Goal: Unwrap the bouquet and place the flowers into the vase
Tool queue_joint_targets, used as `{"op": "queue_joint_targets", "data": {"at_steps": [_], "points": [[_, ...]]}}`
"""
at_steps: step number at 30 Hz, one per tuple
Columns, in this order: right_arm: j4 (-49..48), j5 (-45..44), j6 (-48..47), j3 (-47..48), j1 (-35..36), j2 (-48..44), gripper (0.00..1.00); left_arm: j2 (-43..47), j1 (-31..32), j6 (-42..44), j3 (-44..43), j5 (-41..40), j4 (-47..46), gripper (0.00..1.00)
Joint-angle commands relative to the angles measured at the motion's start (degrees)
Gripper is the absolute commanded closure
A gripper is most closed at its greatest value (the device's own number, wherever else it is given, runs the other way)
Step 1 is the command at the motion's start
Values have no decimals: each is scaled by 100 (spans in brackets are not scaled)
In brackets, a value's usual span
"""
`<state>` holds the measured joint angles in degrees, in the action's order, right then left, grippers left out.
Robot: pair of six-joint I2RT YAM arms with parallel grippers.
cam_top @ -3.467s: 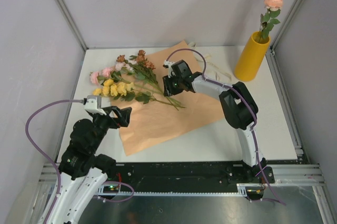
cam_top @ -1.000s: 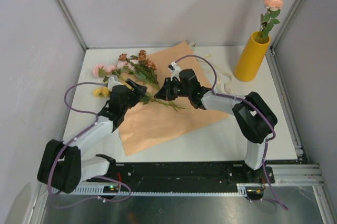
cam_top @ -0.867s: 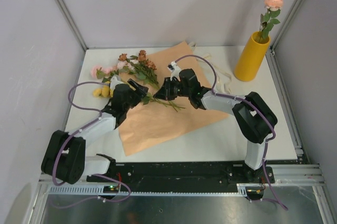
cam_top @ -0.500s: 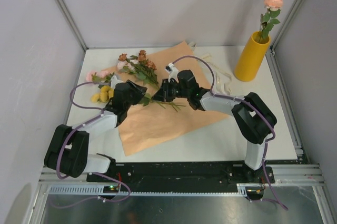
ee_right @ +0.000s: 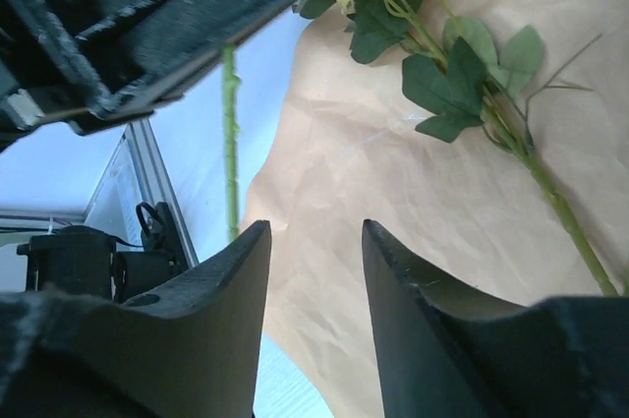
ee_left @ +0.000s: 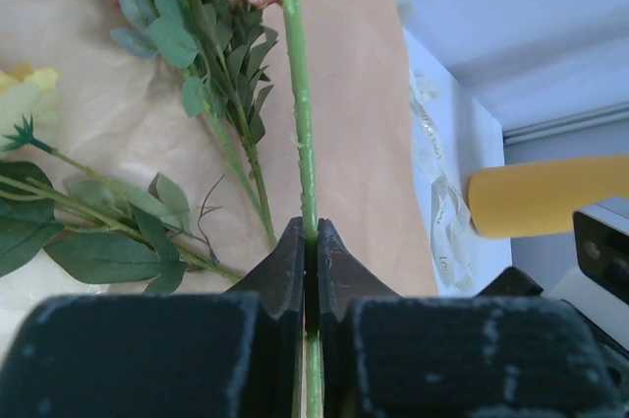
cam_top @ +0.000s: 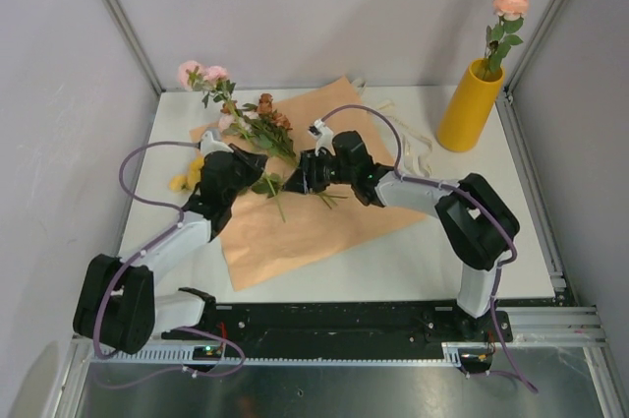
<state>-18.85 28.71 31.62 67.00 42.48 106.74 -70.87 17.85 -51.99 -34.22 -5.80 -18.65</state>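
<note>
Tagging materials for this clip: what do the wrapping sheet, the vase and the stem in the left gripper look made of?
Wrapping sheet: matte peach paper, creased and wrinkled. Vase: smooth, even mustard-yellow tube, likely plastic or glazed ceramic; cannot tell which. Stem: uniform bright green with small moulded nubs, probably plastic, an artificial flower.

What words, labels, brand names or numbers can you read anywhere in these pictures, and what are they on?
None: no view shows any readable text.
The yellow vase, the peach wrapping paper and the cream ribbon are all plain and unmarked.
</note>
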Motion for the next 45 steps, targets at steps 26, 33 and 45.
{"op": "queue_joint_targets", "data": {"at_steps": [26,33,45], "points": [[-1299,2,862,-172,-82,-1531,29,3313,334,2946,-545,2702,3707,100],[-1160,-304,970,370,171,-1182,31,3970,389,3084,-166,3154,3791,100],[-1236,-446,1086,943,407,-865,87,4114,439,3212,-139,3183,3952,100]]}}
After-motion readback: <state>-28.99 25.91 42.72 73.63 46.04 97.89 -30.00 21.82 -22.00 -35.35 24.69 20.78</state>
